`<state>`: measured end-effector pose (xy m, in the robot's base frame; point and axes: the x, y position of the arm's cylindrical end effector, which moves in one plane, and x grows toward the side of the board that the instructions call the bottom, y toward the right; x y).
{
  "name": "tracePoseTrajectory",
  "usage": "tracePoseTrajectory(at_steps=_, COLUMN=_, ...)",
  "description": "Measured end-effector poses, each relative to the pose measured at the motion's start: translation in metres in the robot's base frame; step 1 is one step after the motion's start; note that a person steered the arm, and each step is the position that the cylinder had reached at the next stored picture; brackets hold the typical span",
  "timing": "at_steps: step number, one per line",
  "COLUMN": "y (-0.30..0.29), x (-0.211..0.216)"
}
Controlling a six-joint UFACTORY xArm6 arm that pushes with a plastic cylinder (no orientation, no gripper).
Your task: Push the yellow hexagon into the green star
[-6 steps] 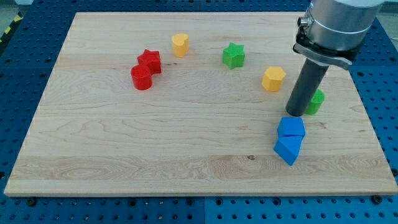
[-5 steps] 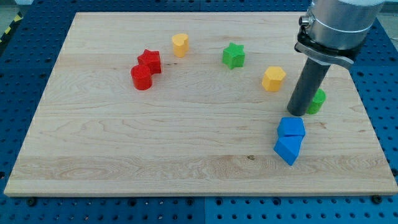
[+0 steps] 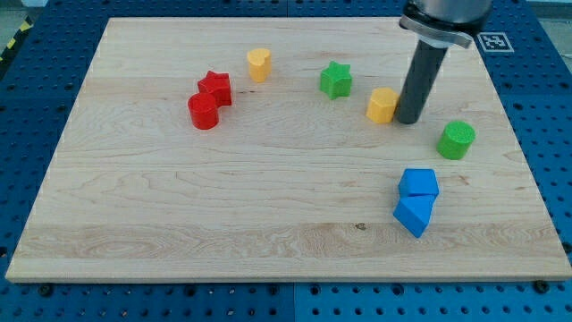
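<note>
The yellow hexagon (image 3: 382,105) lies on the wooden board (image 3: 268,206) right of centre, towards the view's top. The green star (image 3: 336,80) is up and to the left of it, a short gap away. My tip (image 3: 409,120) rests on the board against the hexagon's right side. The dark rod rises from it to the view's top edge.
A second yellow block (image 3: 259,64) sits near the view's top centre. A red star (image 3: 215,87) and a red cylinder (image 3: 204,112) touch at the left. A green cylinder (image 3: 457,140) is at the right. Two blue blocks (image 3: 416,201) lie below it.
My tip moved up and left from beside the green cylinder to the yellow hexagon's right side. The hexagon has shifted slightly up and left towards the green star.
</note>
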<state>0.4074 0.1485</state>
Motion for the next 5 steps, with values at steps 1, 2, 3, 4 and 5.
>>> tracePoseTrajectory(at_steps=1, y=-0.039, x=-0.002)
tracePoseTrajectory(at_steps=2, y=-0.084, x=-0.013)
tracePoseTrajectory(at_steps=3, y=-0.118, x=-0.020)
tracePoseTrajectory(at_steps=4, y=-0.140, x=-0.031)
tracePoseTrajectory(at_steps=5, y=-0.124, x=-0.020)
